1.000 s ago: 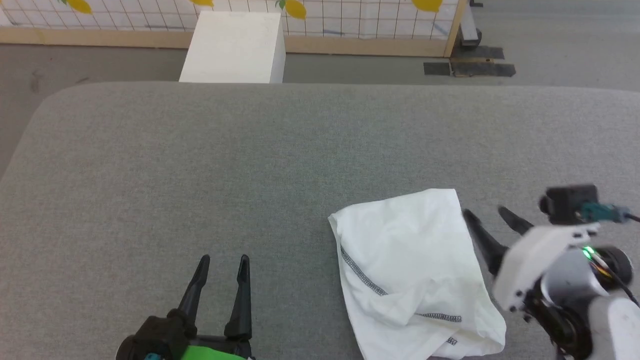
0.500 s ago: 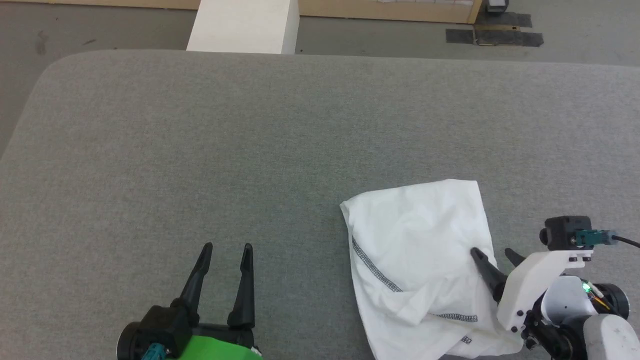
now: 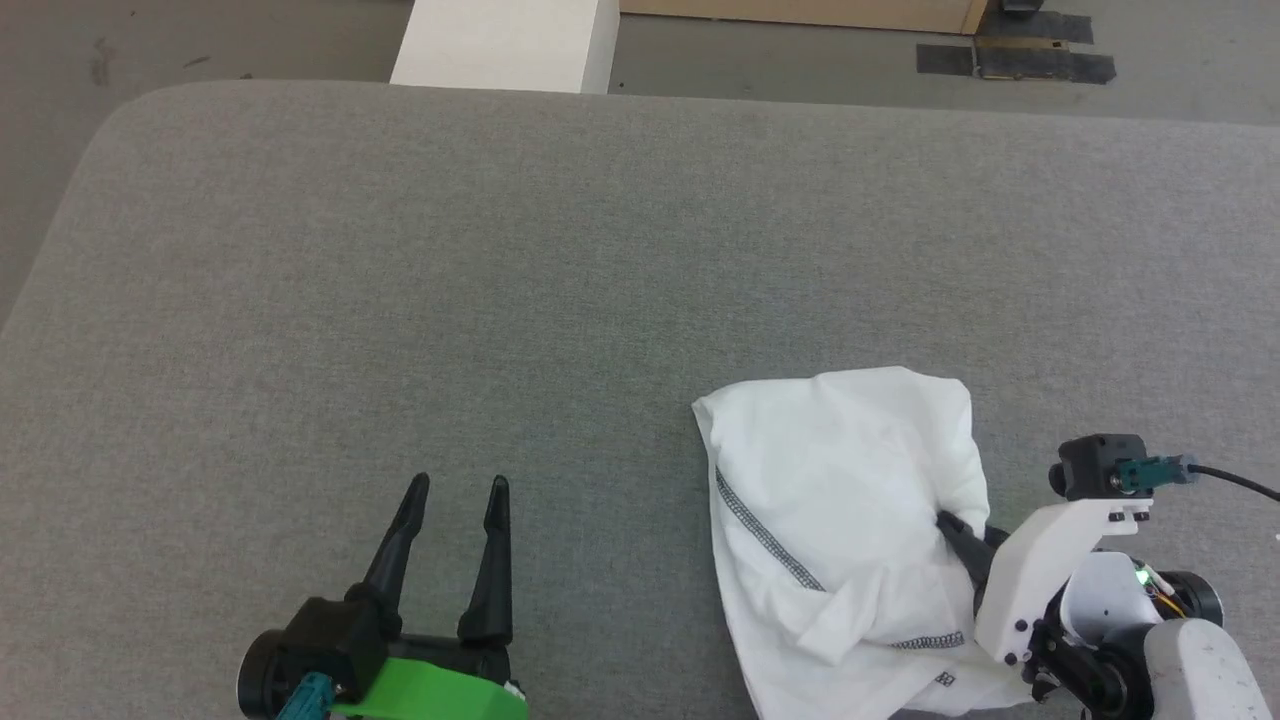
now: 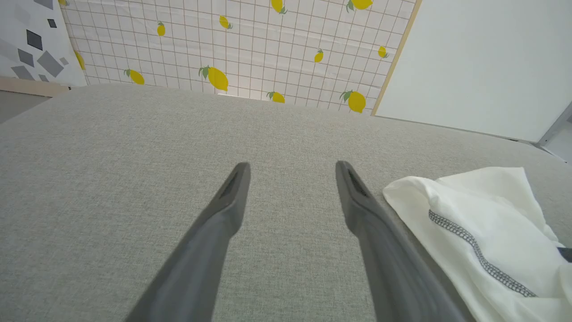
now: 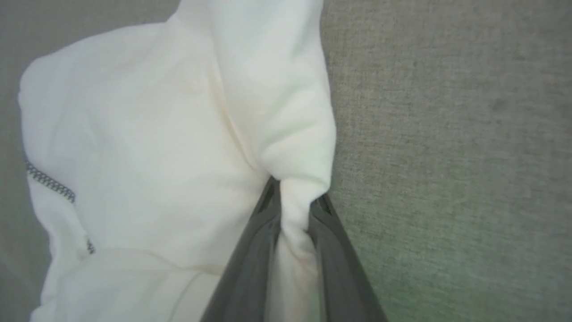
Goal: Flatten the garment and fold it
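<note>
The white, thin, soft long-sleeved garment (image 3: 840,480) lies bunched on the near right part of the grey, woven-fabric-covered counter (image 3: 500,280), whose far left corner is rounded. In the head view the heap is longer than it is wide. Its long axis runs from the far side toward the robot and leans slightly right at the near end. The far end is a smooth rounded bulge, and the near end is creased and folded over itself. A grey zigzag stitched line crosses the cloth diagonally, and a second one runs along a lower fold.

The right pincer (image 5: 295,197) is pressed together on a puckered fold at the garment's right edge — white cloth fills the narrow gap between its dark tapered fingers. The left pincer (image 3: 455,490) is spread, pointing away from the robot over bare counter, well apart from the garment.

A white box-shaped block (image 3: 505,45) stands on the floor beyond the counter's far edge.
</note>
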